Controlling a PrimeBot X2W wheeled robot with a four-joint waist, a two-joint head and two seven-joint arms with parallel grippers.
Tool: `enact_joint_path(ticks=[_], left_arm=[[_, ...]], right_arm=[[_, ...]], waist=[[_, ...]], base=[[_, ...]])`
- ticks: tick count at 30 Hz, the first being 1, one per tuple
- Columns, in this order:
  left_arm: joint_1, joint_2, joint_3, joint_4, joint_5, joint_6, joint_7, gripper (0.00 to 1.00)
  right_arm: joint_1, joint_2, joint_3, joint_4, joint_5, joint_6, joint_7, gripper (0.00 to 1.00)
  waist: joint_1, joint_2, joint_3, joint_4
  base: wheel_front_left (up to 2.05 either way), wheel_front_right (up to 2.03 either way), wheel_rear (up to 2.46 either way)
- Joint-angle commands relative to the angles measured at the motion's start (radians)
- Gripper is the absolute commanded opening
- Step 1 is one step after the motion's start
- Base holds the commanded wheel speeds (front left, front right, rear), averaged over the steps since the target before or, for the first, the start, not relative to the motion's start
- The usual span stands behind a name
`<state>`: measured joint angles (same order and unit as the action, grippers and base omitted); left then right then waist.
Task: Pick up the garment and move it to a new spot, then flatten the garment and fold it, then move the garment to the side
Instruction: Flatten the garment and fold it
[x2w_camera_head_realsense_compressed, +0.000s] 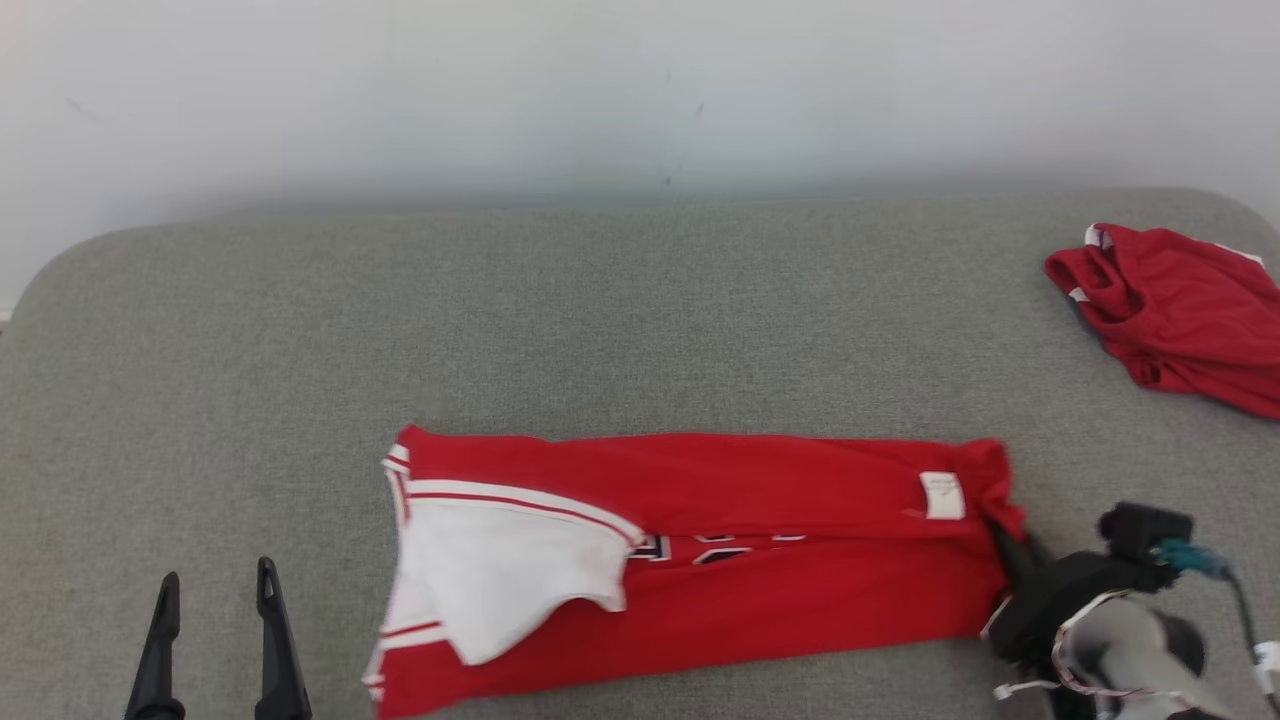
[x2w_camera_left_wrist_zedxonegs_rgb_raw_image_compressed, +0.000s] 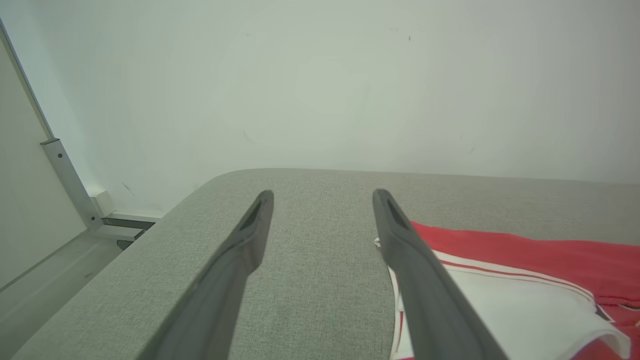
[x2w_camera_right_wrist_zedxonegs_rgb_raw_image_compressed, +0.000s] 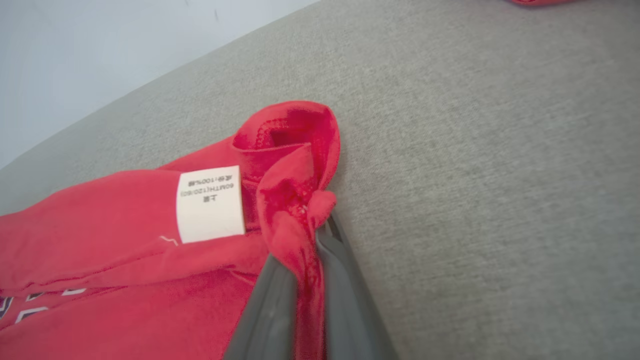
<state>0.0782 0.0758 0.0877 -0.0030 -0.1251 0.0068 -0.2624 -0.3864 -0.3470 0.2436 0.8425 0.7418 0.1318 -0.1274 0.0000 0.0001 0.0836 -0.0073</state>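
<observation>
The folded red-and-white cloth jersey (x2w_camera_head_realsense_compressed: 760, 570) is being pinched at one corner by the right gripper (x2w_camera_right_wrist_zedxonegs_rgb_raw_image_compressed: 322, 230). The left gripper (x2w_camera_head_realsense_compressed: 218, 575) is being held spread over the grey woven surface (x2w_camera_head_realsense_compressed: 600, 320).

one flat garment (x2w_camera_head_realsense_compressed: 800, 600), one crumpled garment (x2w_camera_head_realsense_compressed: 1185, 315), one label (x2w_camera_head_realsense_compressed: 942, 495), one grey table (x2w_camera_head_realsense_compressed: 600, 320), two pairs of jaws
</observation>
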Motion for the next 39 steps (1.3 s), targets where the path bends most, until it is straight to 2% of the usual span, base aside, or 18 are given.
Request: enact_joint_path(ticks=[1, 6, 7, 11, 15, 23, 25, 29, 34, 39], left_arm=[[0.013, -0.005, 0.005, 0.002, 0.005, -0.006, -0.003, 1.00], [0.012, -0.011, 0.011, 0.010, 0.021, -0.021, -0.003, 1.00], [0.012, -0.011, 0.011, 0.010, 0.021, -0.021, -0.003, 1.00], [0.024, -0.014, 0.019, 0.013, 0.030, -0.025, -0.003, 1.00], [0.031, -0.016, 0.030, 0.015, 0.034, -0.030, -0.003, 1.00], [0.039, -0.019, 0.036, 0.021, 0.041, -0.039, -0.003, 1.00], [0.026, -0.020, 0.034, 0.025, 0.046, -0.043, -0.003, 1.00], [0.013, -0.022, 0.028, 0.032, 0.048, -0.048, -0.003, 1.00], [0.003, -0.024, 0.015, 0.046, 0.045, -0.051, -0.003, 1.00], [-0.009, -0.025, -0.001, 0.054, 0.040, -0.052, -0.003, 1.00]], right_arm=[[-0.015, -0.037, -0.014, 0.006, 0.009, -0.003, -0.018, 0.00], [-0.017, -0.140, -0.045, 0.022, 0.010, -0.003, -0.045, 0.00], [-0.017, -0.140, -0.045, 0.022, 0.010, -0.003, -0.045, 0.00], [-0.005, -0.210, -0.069, 0.028, 0.011, -0.003, -0.049, 0.00], [0.003, -0.231, -0.084, -0.001, 0.006, -0.003, -0.041, 0.00], [0.021, -0.125, -0.039, -0.183, -0.022, -0.003, 0.024, 0.00], [0.027, -0.066, -0.017, -0.263, -0.017, -0.003, 0.064, 0.00], [0.014, 0.005, 0.021, -0.343, -0.037, -0.003, 0.103, 0.00], [0.002, 0.108, 0.073, -0.402, -0.066, -0.003, 0.147, 0.00], [-0.015, 0.187, 0.099, -0.393, -0.090, -0.003, 0.168, 0.00]], waist=[[0.0000, -0.0001, -0.009, -0.007], [0.0000, -0.0001, -0.025, -0.013], [0.0000, -0.0001, -0.025, -0.013], [0.0000, -0.0001, -0.042, -0.022], [0.0000, -0.0001, -0.057, -0.033], [0.0000, -0.0001, -0.064, -0.051], [0.0000, -0.0001, -0.062, -0.048], [0.0000, -0.0001, -0.056, -0.036], [0.0000, -0.0001, -0.050, -0.009], [0.0000, -0.0001, -0.041, 0.024]], base=[[0.00, 0.00, 0.00], [0.00, 0.00, 0.00], [0.00, 0.00, 0.00], [0.00, 0.00, 0.00], [0.00, 0.00, 0.00], [0.00, 0.00, 0.00], [0.00, 0.00, 0.00], [0.00, 0.00, 0.00], [0.00, 0.00, 0.00], [0.00, 0.00, 0.00]])
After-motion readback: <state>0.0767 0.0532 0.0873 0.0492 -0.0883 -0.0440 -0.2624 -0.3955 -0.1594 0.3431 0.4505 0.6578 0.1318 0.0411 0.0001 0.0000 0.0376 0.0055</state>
